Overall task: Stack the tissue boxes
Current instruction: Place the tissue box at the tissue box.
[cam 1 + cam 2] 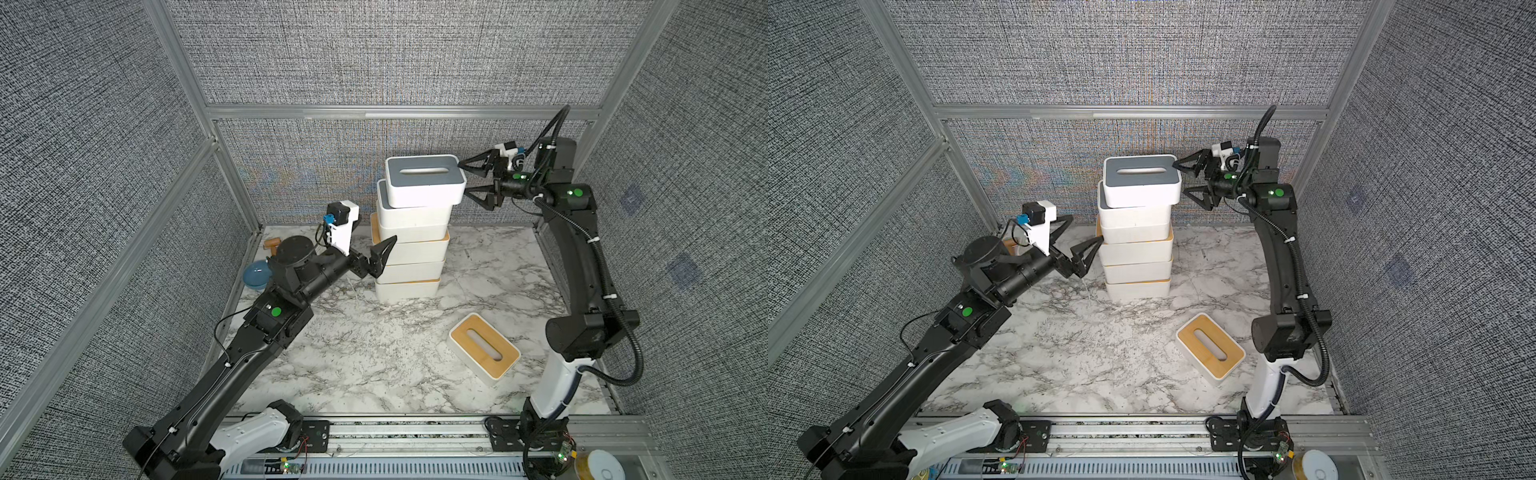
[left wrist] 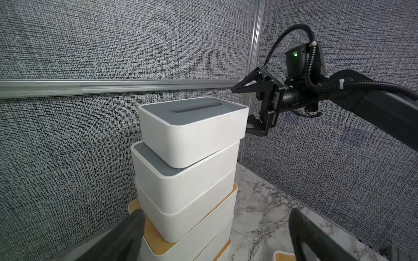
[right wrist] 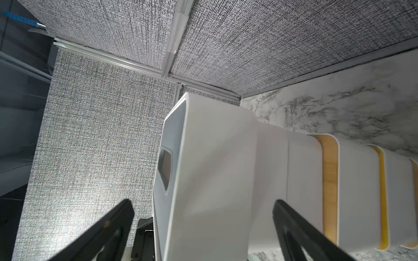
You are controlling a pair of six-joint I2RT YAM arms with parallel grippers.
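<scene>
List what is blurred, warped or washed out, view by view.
In both top views the side walls curve with wide-angle distortion and coloured moiré shimmers on the back wall; in the left wrist view the stack is sharp, the left gripper's fingers dark and soft; in the right wrist view the top box looks soft and washed out.

Lit brightly and evenly from overhead, with only soft, short shadows beside the stacked boxes (image 1: pixel 411 249) on the marble surface (image 1: pixel 374 353). Mild sheen on the white box sides. Rainbow shimmer across the woven back wall (image 1: pixel 291 178). Straight rails (image 1: pixel 399 111) bowed toward the edges in both top views. Slightly soft focus on the right hand's (image 3: pixel 202 201) dark fingers (image 3: pixel 119 214) close to the lens.
</scene>
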